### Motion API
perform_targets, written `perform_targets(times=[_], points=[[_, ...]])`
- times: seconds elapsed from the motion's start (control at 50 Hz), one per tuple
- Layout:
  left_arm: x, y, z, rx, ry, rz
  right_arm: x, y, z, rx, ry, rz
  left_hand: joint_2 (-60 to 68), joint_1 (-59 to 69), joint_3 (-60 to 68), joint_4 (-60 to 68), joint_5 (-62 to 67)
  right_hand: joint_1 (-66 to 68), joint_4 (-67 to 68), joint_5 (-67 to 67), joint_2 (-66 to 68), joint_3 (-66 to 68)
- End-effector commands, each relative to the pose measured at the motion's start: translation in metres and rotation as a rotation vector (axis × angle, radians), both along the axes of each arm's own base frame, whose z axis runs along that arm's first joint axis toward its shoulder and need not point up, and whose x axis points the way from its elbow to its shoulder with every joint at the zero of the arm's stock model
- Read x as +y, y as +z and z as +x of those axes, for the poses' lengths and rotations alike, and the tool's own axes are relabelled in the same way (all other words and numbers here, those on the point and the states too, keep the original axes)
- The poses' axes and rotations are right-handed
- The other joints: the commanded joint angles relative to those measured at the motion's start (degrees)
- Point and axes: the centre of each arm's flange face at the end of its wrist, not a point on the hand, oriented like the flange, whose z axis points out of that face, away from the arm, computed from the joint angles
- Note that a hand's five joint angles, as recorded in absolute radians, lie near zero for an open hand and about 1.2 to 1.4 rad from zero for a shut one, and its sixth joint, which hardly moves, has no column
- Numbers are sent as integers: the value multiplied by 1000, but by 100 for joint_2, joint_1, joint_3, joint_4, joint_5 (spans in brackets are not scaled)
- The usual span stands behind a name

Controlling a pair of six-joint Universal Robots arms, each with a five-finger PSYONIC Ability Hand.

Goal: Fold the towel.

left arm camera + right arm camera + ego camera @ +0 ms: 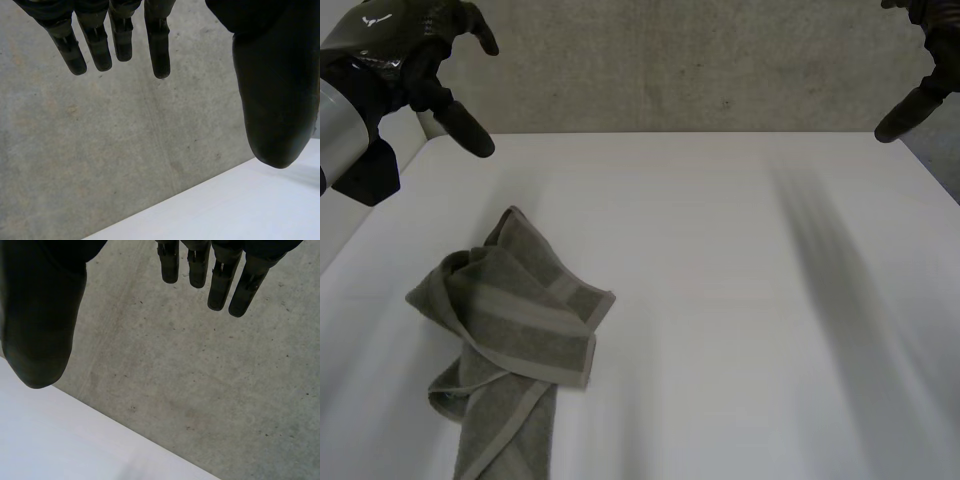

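A grey-green towel (510, 325) lies crumpled in a heap on the white table (740, 300), toward the near left. My left hand (425, 55) hangs high above the table's far left corner, well clear of the towel, fingers (117, 37) straight and thumb (272, 100) spread, holding nothing. High over the far right corner my right hand (920, 95) is also open and empty, its fingers (220, 280) straight and the thumb (42, 335) apart.
A grey concrete wall (680, 60) stands behind the table's far edge. The table's left edge runs some way from the towel. Bare white tabletop stretches across the middle and right.
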Motion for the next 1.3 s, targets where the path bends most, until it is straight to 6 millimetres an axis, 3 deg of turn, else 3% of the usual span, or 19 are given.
perform_targets(times=[0.02, 0.38, 0.48, 0.54, 0.58, 0.66, 0.7, 0.82, 0.92, 1.06, 1.26, 1.28, 1.3], points=[[-1, -7, 1, -7, 22, 22, -1, -5, 6, 10, 12, 17, -369, -470, -392, -417, -244, -331, -431, -325, -344, -365], [-1, -5, 2, -5, 23, 12, 3, -4, 11, 21, 39, 39, -369, -470, -392, -417, -244, -331, -431, -325, -344, -365], [0, -15, 2, -17, 13, 42, 19, -16, 26, 92, 152, 92, -352, -453, -376, -400, -227, -331, -431, -325, -344, -365], [1, -27, 1, -38, -4, 75, 26, -22, 34, 128, 210, 112, -319, -420, -342, -367, -194, -331, -431, -325, -344, -365], [1, -45, 4, -83, -17, 114, 43, -44, 51, 201, 354, 174, -319, -420, -342, -367, -194, -331, -431, -325, -344, -365], [-5, -64, 14, -150, -14, 140, 55, -65, 67, 259, 469, 216, -319, -420, -342, -367, -194, -331, -431, -325, -344, -365], [-9, -82, 23, -223, -25, 161, 64, -88, 81, 301, 551, 266, -335, -436, -359, -383, -210, -331, -431, -325, -344, -365], [-12, -107, 34, -305, -63, 180, 77, -119, 109, 328, 652, 341, -369, -470, -392, -417, -244, -331, -431, -325, -344, -365], [-31, -136, 60, -352, -32, 221, 87, -152, 133, 379, 692, 405, -386, -487, -409, -434, -261, -331, -431, -325, -344, -365], [-35, -167, 66, -522, -108, 248, 87, -166, 137, 404, 626, 376, -403, -504, -426, -451, -278, -331, -431, -325, -344, -365], [-38, -196, 71, -694, -167, 281, 93, -181, 127, 413, 615, 413, -251, -352, -275, -299, -127, -331, -431, -325, -344, -365], [-38, -199, 69, -695, -177, 285, 95, -183, 125, 415, 616, 421, -51, -153, -75, -100, 73, -331, -431, -325, -344, -365], [-38, -203, 66, -694, -191, 290, 95, -183, 125, 415, 616, 421, 1016, 915, 993, 968, 1141, -331, -431, -325, -344, -365]])
